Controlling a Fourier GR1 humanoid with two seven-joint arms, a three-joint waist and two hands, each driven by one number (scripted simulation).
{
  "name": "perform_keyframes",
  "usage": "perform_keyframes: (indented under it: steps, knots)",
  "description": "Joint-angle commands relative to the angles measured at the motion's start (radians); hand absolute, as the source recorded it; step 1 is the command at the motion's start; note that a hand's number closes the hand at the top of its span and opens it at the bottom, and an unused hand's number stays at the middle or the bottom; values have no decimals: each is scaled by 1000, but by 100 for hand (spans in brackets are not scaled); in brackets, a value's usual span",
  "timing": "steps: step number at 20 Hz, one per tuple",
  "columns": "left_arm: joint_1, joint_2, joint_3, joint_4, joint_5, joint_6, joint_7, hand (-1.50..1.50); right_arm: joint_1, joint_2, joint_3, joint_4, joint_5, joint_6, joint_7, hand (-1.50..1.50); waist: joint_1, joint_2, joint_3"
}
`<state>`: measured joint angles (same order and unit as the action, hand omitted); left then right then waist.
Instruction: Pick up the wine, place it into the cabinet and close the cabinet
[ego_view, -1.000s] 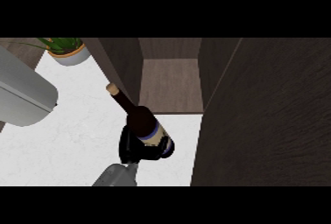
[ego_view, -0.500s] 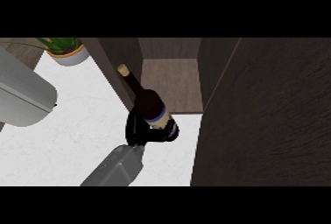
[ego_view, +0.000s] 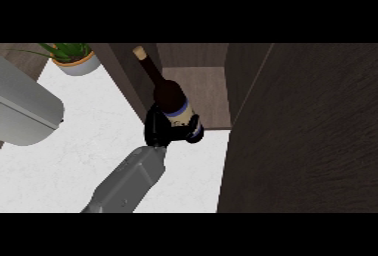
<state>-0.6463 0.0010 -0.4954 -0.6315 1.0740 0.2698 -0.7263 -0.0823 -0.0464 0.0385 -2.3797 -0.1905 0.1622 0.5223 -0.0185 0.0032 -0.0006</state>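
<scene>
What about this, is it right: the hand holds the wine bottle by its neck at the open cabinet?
No: the head view shows the left hand curled round the wine bottle at its base, not its neck, at the open cabinet.

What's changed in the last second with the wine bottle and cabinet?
The left robot hand, curled round the dark glass wine bottle, carried it forward and slightly right, towards the open dark wooden cabinet; its neck now overlaps the cabinet's front edge. It was held throughout, nothing released. The open cabinet door and the green potted plant stayed put.
</scene>
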Motion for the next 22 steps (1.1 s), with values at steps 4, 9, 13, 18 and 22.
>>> perform_keyframes:
  steps: [4,9,13,18,22]
  knots:
    - [-189,-1,57,171,61,0,-13,150,5,14,45,-34,34,-13,8,-150,-19,5,-1]
    - [-255,-1,74,259,71,-36,-10,150,-46,9,26,59,29,-1,-29,-150,-20,9,-1]
    - [-306,-1,100,268,74,-29,60,150,70,6,28,-44,-10,22,-28,-150,-22,4,0]
    - [-402,-1,117,380,61,-23,93,150,-23,22,38,44,35,-3,-52,-150,-25,10,0]
    - [-444,-1,122,435,58,-31,149,150,-32,1,22,-5,2,-11,11,-150,-29,11,0]
